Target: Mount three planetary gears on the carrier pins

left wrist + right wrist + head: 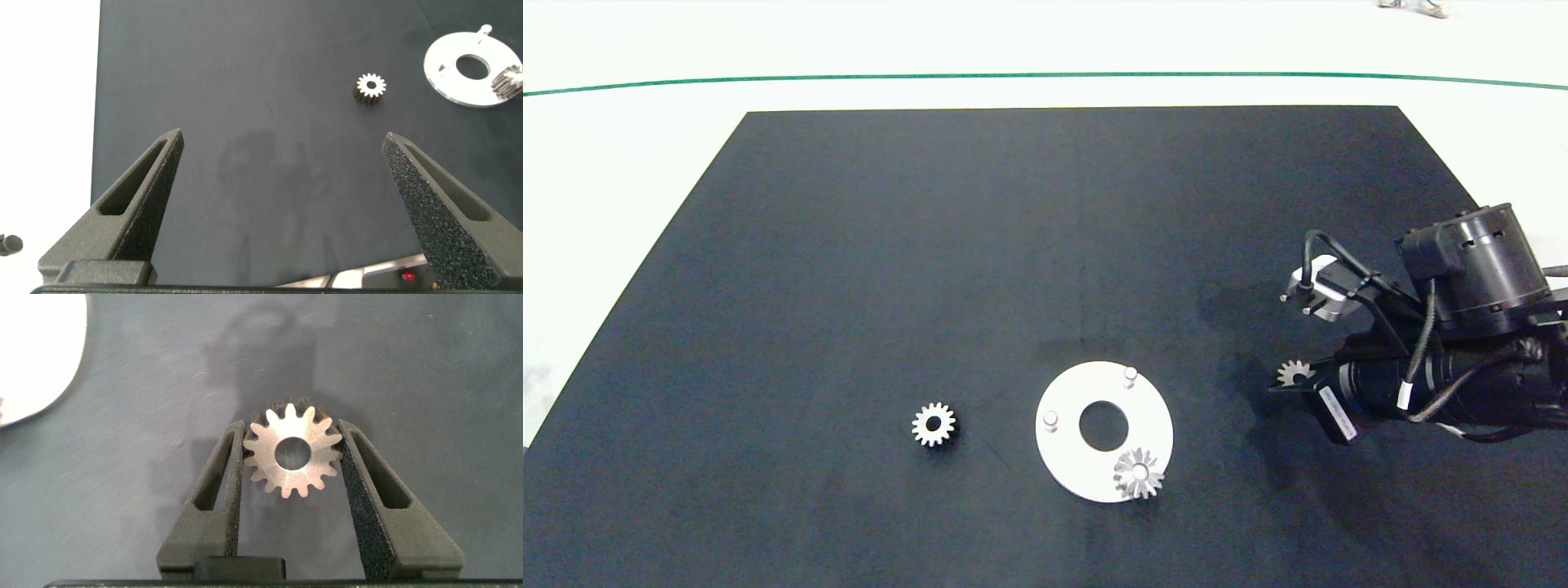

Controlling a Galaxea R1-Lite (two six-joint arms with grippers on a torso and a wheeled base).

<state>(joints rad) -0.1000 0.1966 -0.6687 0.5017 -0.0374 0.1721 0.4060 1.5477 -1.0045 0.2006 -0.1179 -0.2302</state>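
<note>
A black mat (pixel 931 269) covers most of a white table (pixel 621 147), with a thin green line (pixel 1045 77) running across the white surface at the far side.

The left gripper (pixel 282 204) does not show in the head view. Its own camera shows it idle above bare mat, its two fingers spread wide with nothing between them.

Towards the left on the mat lies a loose silver planetary gear (pixel 933 425), flat and well apart from the disc. To its right sits the white ring-shaped disc (pixel 1086 469) with three carrier pins. One gear (pixel 1139 473) is already seated on the near pin. The left pin (pixel 1050 420) and the far pin (pixel 1130 374) stand bare.

Right of the disc, the right gripper (pixel 1292 377) hangs over the mat, its fingers pinching a second gear (pixel 292 452) by opposite teeth, with the centre hole unobstructed.

The step in hand appears to be carrying this gear to a bare pin. To do it well, the gear probably needs to stay level, its hole centred directly over the pin, then be lowered straight down before the fingers part. A tilt could jam it on the pin's top, and its teeth should clear the seated gear.

A small white label (pixel 1338 406) sits on the right arm, but its writing cannot be read.
</note>
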